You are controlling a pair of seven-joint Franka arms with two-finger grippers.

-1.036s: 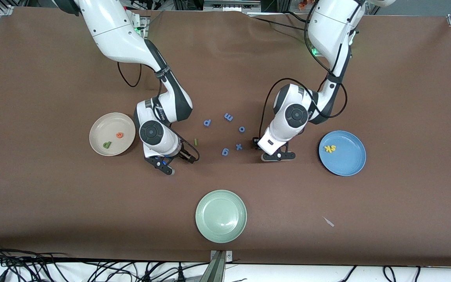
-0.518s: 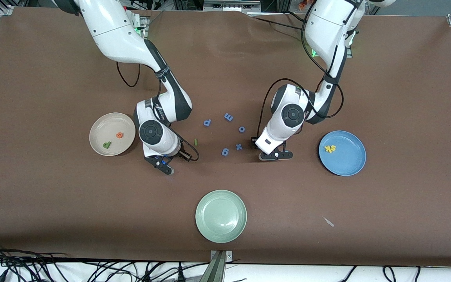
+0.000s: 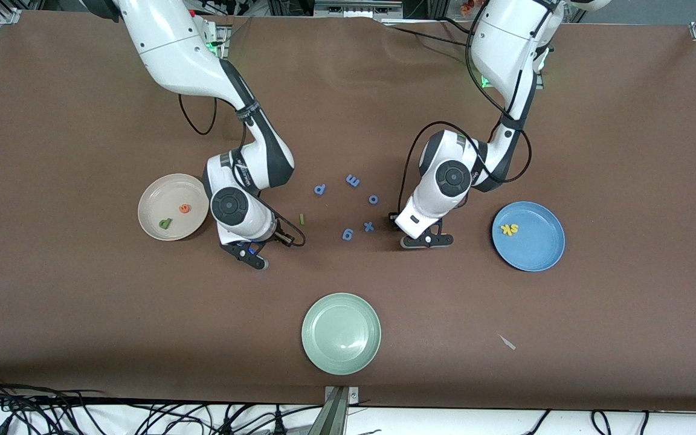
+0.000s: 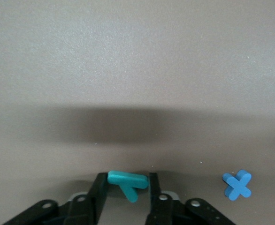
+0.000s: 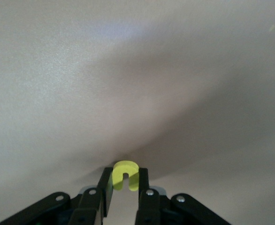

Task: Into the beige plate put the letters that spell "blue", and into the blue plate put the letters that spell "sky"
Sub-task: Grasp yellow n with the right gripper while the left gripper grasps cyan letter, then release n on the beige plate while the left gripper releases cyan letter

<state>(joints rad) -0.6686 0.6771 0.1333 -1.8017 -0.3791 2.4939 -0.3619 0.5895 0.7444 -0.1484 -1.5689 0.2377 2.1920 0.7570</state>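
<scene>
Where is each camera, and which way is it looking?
Front view: high up across the table, facing both arms; shows beige plate, blue plate, blue letters.
Left wrist view: on the left arm's wrist, looking down past the left end effector, shut on the teal y.
Right wrist view: on the right wrist, looking past the right end effector, shut on the yellow u.
Shared: blue x shows in the front view too.

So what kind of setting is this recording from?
Most likely a robotics lab bench. Two white arms stand at a table under a brown cover, loose cables trail along its edge, and small foam letters and three plates, such as the pale green plate, are laid out as sorting props.
</scene>
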